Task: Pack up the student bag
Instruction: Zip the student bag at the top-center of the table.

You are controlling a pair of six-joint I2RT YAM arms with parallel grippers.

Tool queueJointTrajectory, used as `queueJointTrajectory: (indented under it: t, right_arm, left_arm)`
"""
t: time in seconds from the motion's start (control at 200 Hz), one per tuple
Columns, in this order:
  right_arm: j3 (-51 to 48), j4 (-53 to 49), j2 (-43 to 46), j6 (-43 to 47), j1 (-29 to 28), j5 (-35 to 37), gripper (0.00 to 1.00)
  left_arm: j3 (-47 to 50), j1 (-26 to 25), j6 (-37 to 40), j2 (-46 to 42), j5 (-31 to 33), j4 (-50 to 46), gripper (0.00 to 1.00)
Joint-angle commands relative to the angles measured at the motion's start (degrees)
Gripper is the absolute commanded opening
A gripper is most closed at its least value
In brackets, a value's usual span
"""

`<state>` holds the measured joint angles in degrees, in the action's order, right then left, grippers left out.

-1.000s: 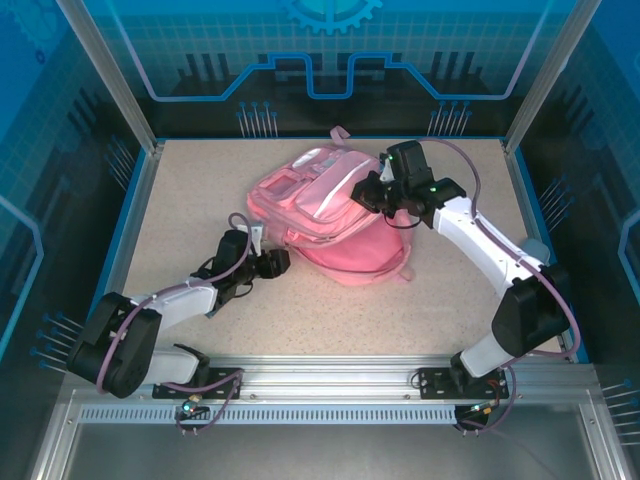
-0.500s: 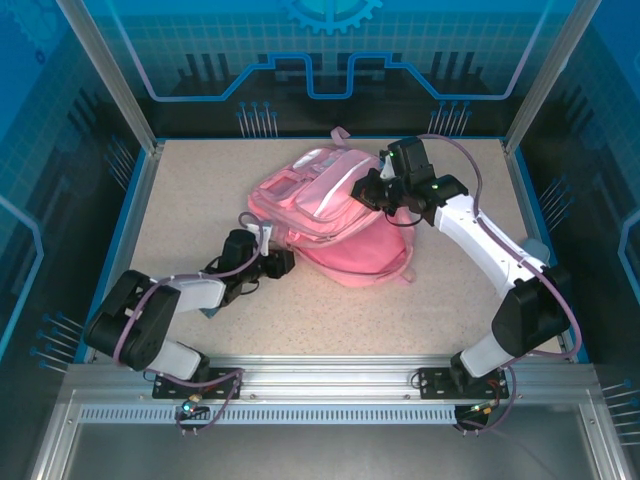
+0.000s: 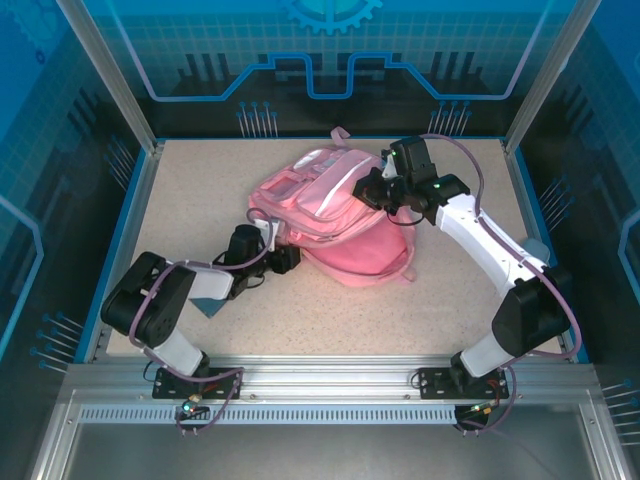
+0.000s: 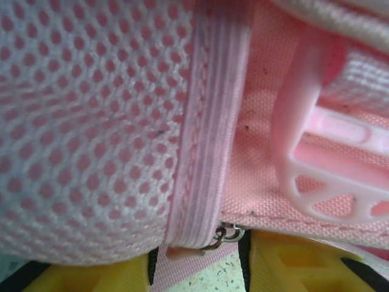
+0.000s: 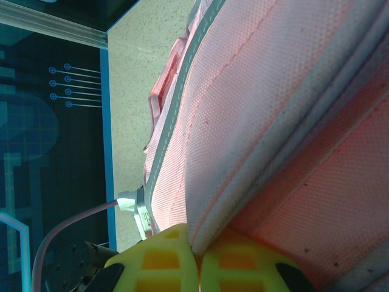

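Student bag (image 3: 335,225) long axis near-far; left hand (image 3: 287,258) narrow astride near-left zip seam (image 4: 200,121), grip unclear; right hand (image 3: 368,190) pinching far-right fabric.

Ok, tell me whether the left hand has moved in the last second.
Yes. The left hand has crept right, away from the table's left edge and tighter against the bag.

Speckled beige table (image 3: 180,200), pink student bag (image 3: 330,215) lying on it
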<state>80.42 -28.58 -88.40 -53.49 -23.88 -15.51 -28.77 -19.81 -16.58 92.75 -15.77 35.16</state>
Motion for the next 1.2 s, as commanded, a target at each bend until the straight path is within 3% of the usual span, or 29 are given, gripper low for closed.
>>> queueJointTrajectory:
  t: [0.0, 0.235, 0.425, 0.785, 1.191]
  right_arm:
    - [1.14, 5.11, 2.53, 1.46, 0.83, -2.09, 0.02]
    - [0.48, 5.2, 2.11, 1.28, 0.94, -1.47, 0.01]
    - [-0.68, 6.26, 1.05, 0.79, 0.93, -0.94, 0.01]
    - [-4.19, 11.61, -1.92, -0.81, 0.35, -1.92, 0.0]
    - [-4.99, 13.87, -4.31, -2.06, -1.23, -1.29, 0.0]
  left_arm:
    - [-1.81, 0.34, 2.12, 1.42, -3.06, 3.63, 0.33]
    - [0.75, 0.33, 1.81, -0.48, -1.35, 6.24, 0.08]
    - [3.52, 0.09, 0.48, -4.06, -1.8, 6.16, 0.01]
    - [6.56, -4.75, -1.08, -9.92, -1.04, 4.12, 0.0]
    - [4.68, -16.53, -2.72, -11.98, 4.26, 2.68, 0.0]
